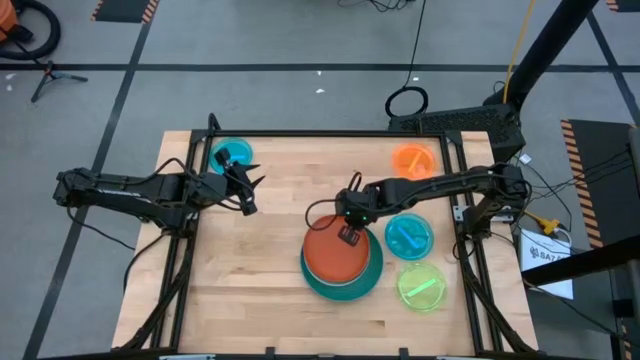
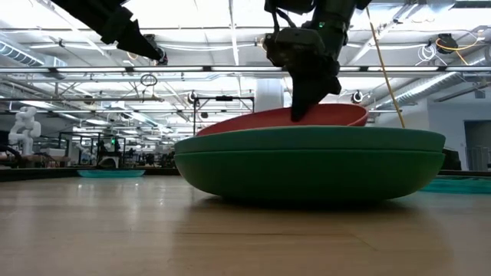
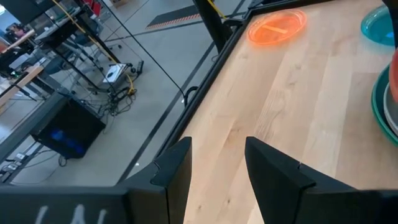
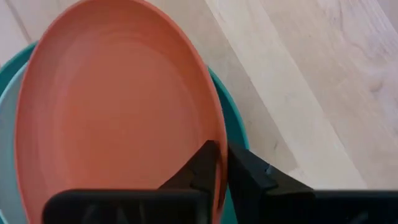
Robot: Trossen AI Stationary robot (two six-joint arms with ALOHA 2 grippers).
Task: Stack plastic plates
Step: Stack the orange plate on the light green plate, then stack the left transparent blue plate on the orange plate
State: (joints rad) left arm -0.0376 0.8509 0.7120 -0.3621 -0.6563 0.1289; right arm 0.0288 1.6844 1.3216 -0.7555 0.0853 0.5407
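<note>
A red-orange plate (image 1: 335, 252) lies tilted on top of a stack of large green and teal plates (image 1: 345, 285) at the table's middle, and the tilt shows in the low view (image 2: 261, 119). A pale mint plate edge (image 4: 6, 130) shows under it. My right gripper (image 1: 350, 228) is shut on the red-orange plate's rim. My left gripper (image 1: 247, 188) is open and empty, raised above the table's left side, near a small teal-blue plate (image 1: 232, 155). My right gripper pinches the red-orange plate's rim (image 4: 217, 134) on its far side, one finger inside the plate and one outside. The fingers come from above, slanting down. The held side is raised, and the opposite side (image 2: 211, 129) rests in the stack.
A small orange plate (image 1: 414, 160) lies at the far right, a translucent blue plate (image 1: 408, 236) and a lime plate (image 1: 422, 287) lie right of the stack. The table's frame rail (image 1: 330, 133) runs along the far edge. Bare wood lies at the near left.
</note>
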